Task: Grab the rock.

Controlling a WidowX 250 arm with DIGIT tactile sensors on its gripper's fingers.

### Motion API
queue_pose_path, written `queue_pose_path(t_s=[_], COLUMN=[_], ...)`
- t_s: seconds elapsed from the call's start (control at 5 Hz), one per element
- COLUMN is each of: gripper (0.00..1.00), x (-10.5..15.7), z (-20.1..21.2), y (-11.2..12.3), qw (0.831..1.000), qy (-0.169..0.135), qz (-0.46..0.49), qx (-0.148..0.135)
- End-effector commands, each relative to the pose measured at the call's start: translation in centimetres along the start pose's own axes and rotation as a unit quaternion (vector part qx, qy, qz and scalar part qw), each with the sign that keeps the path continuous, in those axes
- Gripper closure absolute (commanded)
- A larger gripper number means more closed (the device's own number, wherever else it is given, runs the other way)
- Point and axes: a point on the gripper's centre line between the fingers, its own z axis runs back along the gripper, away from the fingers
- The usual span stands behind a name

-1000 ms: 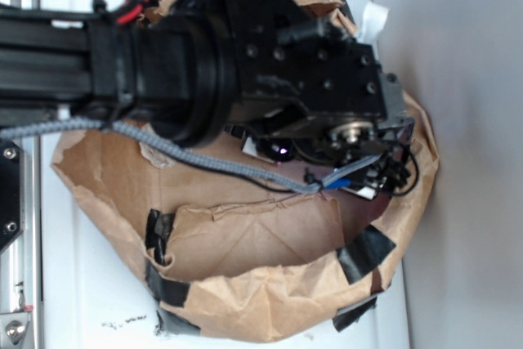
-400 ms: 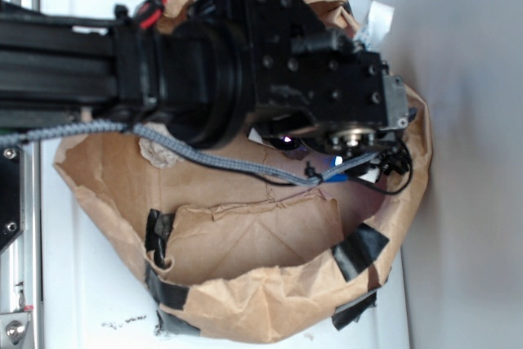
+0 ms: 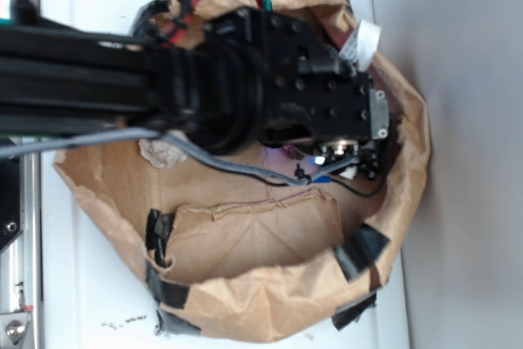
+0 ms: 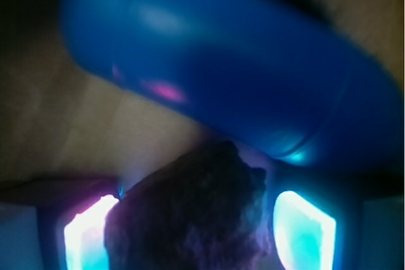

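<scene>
Between the two glowing fingers (image 4: 88,235) of the hand (image 4: 190,232), low in the wrist view, sits the rock (image 4: 186,213). It is dark brown and bumpy. One finger glows pink and white at its left side, and the other glows blue-green at its right side. The left finger looks like it touches the rock, and the right one is just beside it, but it is too blurry to tell if the hand is pinching the rock or only spread around it. Right behind the rock lies a big blue bottle (image 4: 215,67), very close, maybe touching it. Under them is brown paper.

From the outside view, the black arm (image 3: 245,87) reaches down into a brown paper bag (image 3: 245,243) with black tape (image 3: 364,251) on it. The hand (image 3: 331,157) is low inside the bag, mostly hidden by the arm. The rock cannot be seen there. The bag lies on a white tabletop (image 3: 90,284)
</scene>
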Motion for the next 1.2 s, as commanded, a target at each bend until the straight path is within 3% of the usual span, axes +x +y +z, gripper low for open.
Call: queue_pose_path(t_s=[0.0, 0.2, 0.4, 0.6, 0.8, 1.0], gripper=[1.00, 1.00, 1.00, 1.00, 1.00, 1.00], x=[0.5, 0.5, 0.4, -0.5, -1.7, -1.9], z=[0.0, 0.1, 1.6, 6.3, 10.3, 12.2], y=[0.4, 0.4, 0.5, 1.1, 2.2, 3.3], qw=[0.999, 0.999, 0.998, 0.983, 0.953, 0.912], qy=[-0.036, -0.039, -0.040, -0.031, 0.048, 0.055], qz=[0.004, 0.001, -0.026, -0.143, -0.251, -0.370], qx=[-0.011, -0.012, -0.033, -0.114, -0.164, -0.167])
